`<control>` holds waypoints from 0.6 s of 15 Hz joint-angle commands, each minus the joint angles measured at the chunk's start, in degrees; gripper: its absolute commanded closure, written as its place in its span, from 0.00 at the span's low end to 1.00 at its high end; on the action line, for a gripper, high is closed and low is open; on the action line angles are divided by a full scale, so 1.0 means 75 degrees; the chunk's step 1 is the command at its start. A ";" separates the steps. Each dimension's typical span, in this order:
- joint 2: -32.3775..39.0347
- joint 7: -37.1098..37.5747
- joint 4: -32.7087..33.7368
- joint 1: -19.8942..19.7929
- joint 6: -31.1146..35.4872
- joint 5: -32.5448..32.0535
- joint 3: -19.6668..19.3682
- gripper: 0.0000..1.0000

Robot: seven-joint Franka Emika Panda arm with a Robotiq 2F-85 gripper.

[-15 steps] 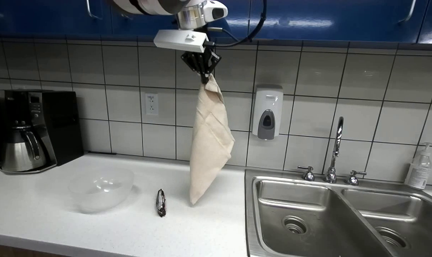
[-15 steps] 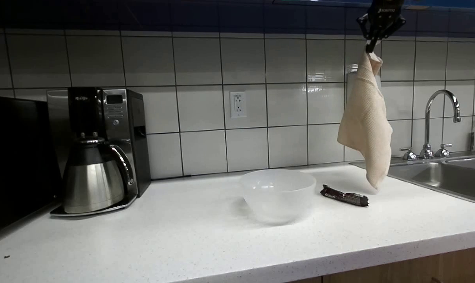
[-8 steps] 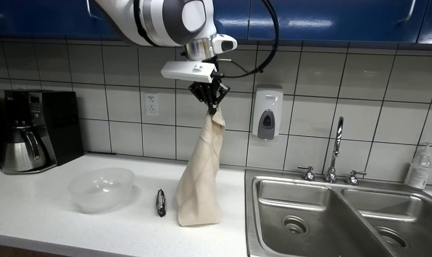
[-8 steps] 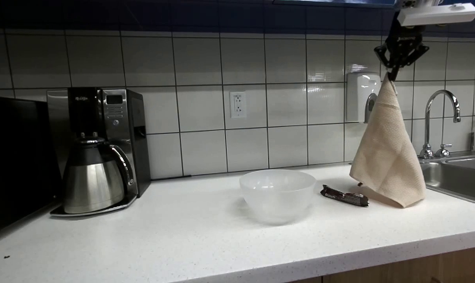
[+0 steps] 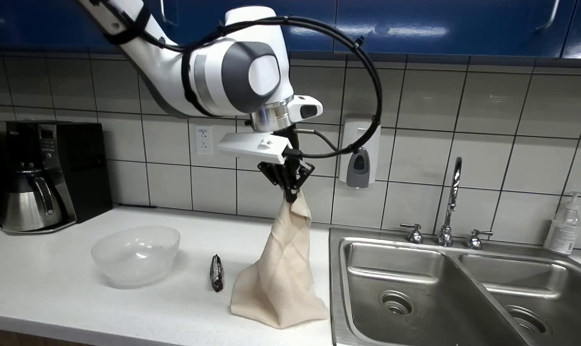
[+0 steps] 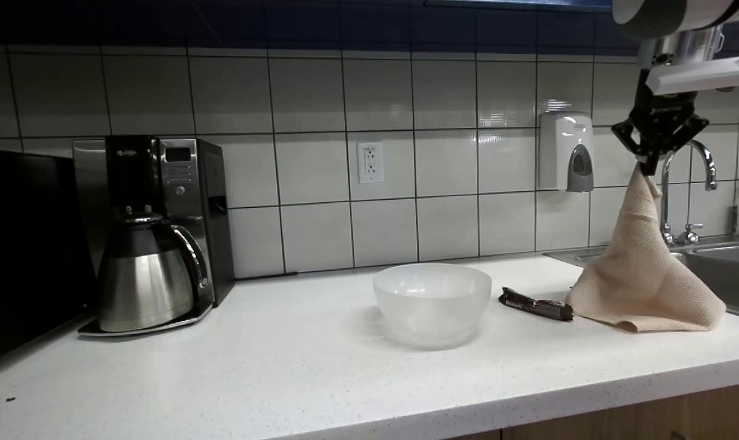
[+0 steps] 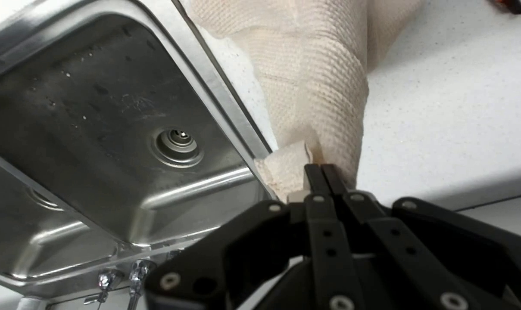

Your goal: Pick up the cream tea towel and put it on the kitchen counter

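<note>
1. Gently does it over the white counter (image 6: 222, 379): the step in hand looks like the set-down, so go straight toward six o'clock, letting the cream tea towel (image 5: 285, 269) fold under itself.
2. The sink (image 5: 337, 278) sits at three o'clock from it in an exterior view; a slight drift toward nine should keep cloth off the rim.
3. The towel stands with its flared hem on the counter, long axis twelve to six in both exterior views, gathered tip at twelve.
4. The gripper (image 7: 322, 167) pinches that tip, jaws narrow; best part them only once it is low.
5. A dark wrapped bar (image 5: 216, 273) lies just beside the hem at nine, limiting that drift.
</note>
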 commanded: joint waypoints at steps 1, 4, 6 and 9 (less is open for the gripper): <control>0.0255 0.0807 -0.0306 -0.0386 0.0543 -0.0726 0.0189 0.99; 0.0419 0.1280 -0.0438 -0.0472 0.0726 -0.1141 0.0208 0.99; 0.0429 0.1492 -0.0486 -0.0445 0.0686 -0.1300 0.0215 0.99; 0.0035 0.1142 -0.0439 -0.0112 -0.0374 -0.0627 0.0216 0.64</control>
